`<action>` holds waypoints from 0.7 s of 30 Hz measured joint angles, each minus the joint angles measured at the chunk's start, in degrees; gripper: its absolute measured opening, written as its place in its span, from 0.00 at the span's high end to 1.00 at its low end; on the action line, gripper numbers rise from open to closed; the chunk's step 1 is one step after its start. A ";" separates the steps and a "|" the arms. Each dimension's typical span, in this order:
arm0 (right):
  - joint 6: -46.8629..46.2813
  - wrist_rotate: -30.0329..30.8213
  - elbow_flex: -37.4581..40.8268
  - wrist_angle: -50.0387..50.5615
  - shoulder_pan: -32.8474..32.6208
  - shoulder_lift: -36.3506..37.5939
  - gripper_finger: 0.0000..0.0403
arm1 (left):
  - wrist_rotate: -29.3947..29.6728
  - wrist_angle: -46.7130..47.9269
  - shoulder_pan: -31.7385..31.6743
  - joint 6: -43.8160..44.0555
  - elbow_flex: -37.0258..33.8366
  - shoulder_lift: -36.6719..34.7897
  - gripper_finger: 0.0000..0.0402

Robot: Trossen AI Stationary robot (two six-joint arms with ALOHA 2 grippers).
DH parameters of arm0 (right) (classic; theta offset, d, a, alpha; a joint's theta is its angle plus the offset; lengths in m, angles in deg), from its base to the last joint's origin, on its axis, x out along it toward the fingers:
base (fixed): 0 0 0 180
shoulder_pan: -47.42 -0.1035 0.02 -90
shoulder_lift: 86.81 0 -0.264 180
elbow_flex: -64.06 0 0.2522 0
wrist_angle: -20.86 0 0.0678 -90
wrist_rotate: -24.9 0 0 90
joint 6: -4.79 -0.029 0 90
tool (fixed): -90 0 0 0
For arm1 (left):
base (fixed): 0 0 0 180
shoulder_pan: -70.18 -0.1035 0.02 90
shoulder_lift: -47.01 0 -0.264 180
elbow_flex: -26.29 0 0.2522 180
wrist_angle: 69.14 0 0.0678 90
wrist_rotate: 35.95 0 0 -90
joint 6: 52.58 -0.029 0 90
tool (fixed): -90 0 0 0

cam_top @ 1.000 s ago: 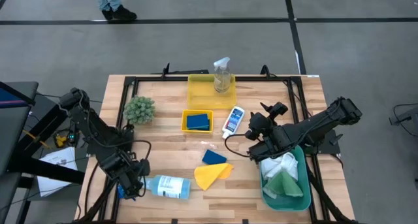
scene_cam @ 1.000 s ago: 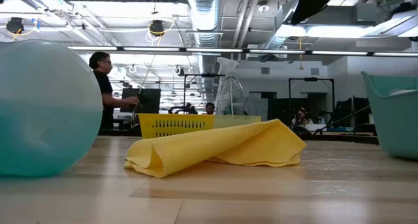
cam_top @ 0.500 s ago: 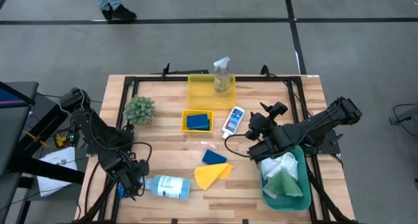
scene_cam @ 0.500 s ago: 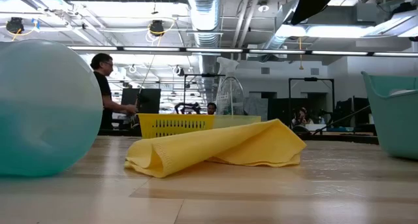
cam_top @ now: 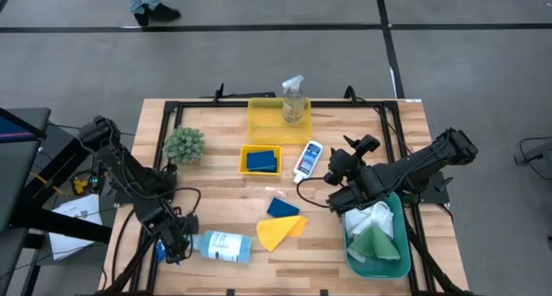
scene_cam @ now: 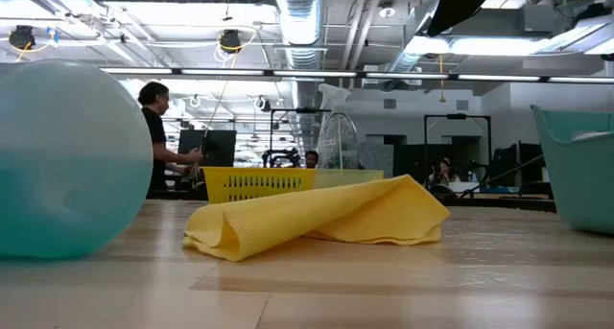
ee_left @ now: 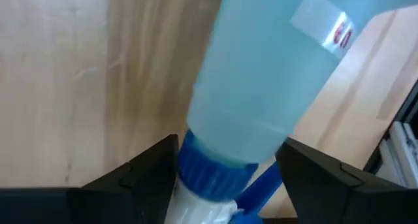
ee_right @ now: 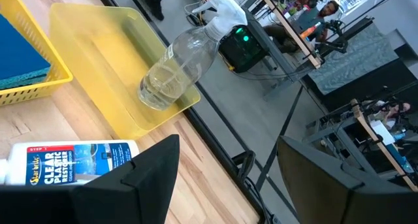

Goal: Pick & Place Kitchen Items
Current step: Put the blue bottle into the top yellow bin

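teal bin [cam_top: 395,263]: cloths [cam_top: 374,231] | left gripper [cam_top: 179,247] jaws straddle blue-white spray bottle [cam_top: 221,246]; right gripper [cam_top: 338,168] jaws released

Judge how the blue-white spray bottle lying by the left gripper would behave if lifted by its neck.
The blue-white spray bottle lies on its side and looks round, so it may roll. The left gripper straddles only its collar, so the body would probably sag.

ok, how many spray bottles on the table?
2: clear spray bottle upright in the far yellow tray; blue-white spray bottle lying near the front edge, left gripper at its neck.
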 joint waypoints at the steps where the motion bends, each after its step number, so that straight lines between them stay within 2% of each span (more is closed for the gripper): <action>1: 0.00 -0.01 0.00 0.00 0.02 0.00 0.38 | 0.03 -0.78 0.00 0.00 -0.19 0.00 0.40; 12: 0.00 0.00 0.00 0.00 0.00 0.00 0.38 | -0.01 -4.59 0.00 -0.47 -0.26 0.00 0.66; 21: 0.02 0.01 0.00 0.00 0.02 0.00 0.38 | -0.43 -6.13 -1.21 -0.50 -0.26 0.00 0.65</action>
